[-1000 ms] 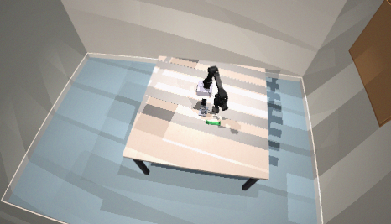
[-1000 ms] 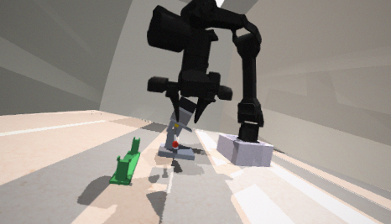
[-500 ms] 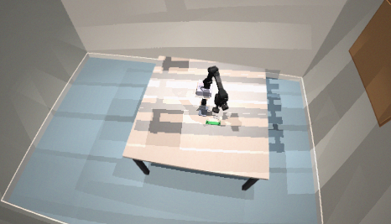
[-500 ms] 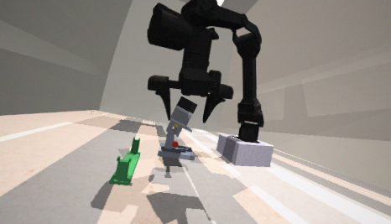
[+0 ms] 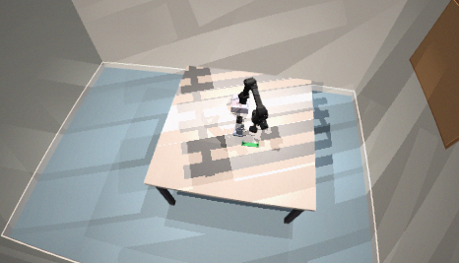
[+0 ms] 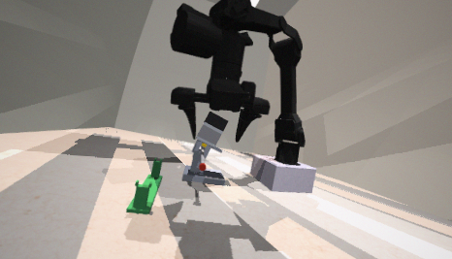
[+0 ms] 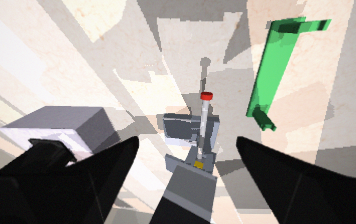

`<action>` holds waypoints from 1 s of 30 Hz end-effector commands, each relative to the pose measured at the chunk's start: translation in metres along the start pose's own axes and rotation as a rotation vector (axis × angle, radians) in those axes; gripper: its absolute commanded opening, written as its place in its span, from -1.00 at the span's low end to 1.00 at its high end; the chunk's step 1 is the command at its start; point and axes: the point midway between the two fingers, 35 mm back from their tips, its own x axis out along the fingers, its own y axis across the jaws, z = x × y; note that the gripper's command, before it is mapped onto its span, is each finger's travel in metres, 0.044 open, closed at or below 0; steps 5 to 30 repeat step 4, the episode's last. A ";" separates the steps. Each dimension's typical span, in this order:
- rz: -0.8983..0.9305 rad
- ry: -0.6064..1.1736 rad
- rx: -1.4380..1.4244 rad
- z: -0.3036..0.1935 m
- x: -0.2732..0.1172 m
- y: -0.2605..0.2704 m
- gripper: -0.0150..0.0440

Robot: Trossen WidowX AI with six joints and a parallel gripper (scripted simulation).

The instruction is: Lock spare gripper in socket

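The grey mount stands on the table. A grey block with a black end, apparently the spare gripper, sits tilted at the top of its upright, at the socket. The pin has a red head and a pale shaft. Its inner end is at the socket beside a yellow patch, and its head stands well out. How deep it reaches is hidden. My gripper is wide open and empty, its fingertips apart on either side of and above the mount.
A green stand with an upright at each end stands near the mount, holding nothing. The pale block under my arm's base is on the mount's other side. Striped shadows cross the table.
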 end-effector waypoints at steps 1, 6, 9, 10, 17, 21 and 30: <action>-0.001 -0.001 -0.002 0.000 0.000 0.000 1.00; -0.001 -0.001 -0.002 0.000 0.000 0.000 1.00; -0.001 -0.001 -0.002 0.000 0.000 0.000 1.00; -0.001 -0.001 -0.002 0.000 0.000 0.000 1.00; -0.001 -0.001 -0.002 0.000 0.000 0.000 1.00; -0.001 -0.001 -0.002 0.000 0.000 0.000 1.00; -0.001 -0.001 -0.002 0.000 0.000 0.000 1.00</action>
